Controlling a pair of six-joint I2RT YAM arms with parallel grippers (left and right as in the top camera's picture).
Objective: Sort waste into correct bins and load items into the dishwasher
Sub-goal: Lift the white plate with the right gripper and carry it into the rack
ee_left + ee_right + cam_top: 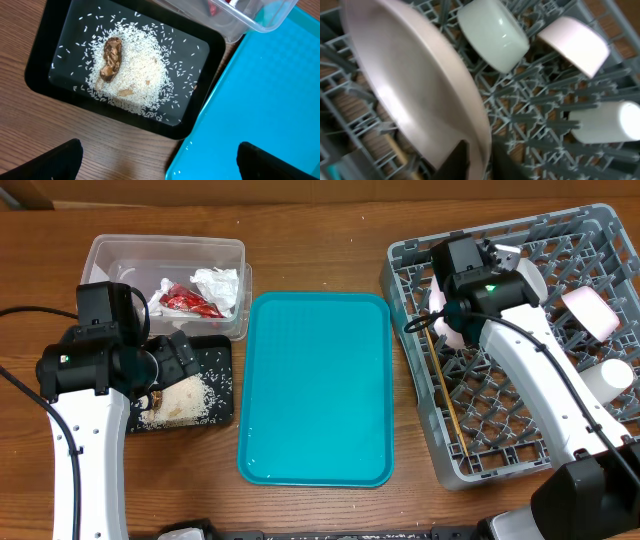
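Note:
The clear tub (110, 255) holds crumpled napkins (218, 285) and the red wrapper (185, 302). The black tray (45, 55) carries loose rice (142, 65) and the brown scrap (111, 57); it also shows in the overhead view (222, 385). My left gripper (165, 165) is open and empty above the tray's near edge. My right gripper (482, 162) is opening at the rim of the large white plate (405, 80), held on edge inside the grey dish rack (480, 465). A bowl (492, 32), a smaller dish (575, 45) and a cup (605, 122) lie in the rack. Chopsticks (445, 395) lie along the rack's left side.
The teal tray (320, 390) lies between the black tray and the rack; its corner shows in the left wrist view (270, 85). The clear tub's corner (250, 22) overhangs the black tray's far side. Bare wooden table (320, 230) surrounds everything.

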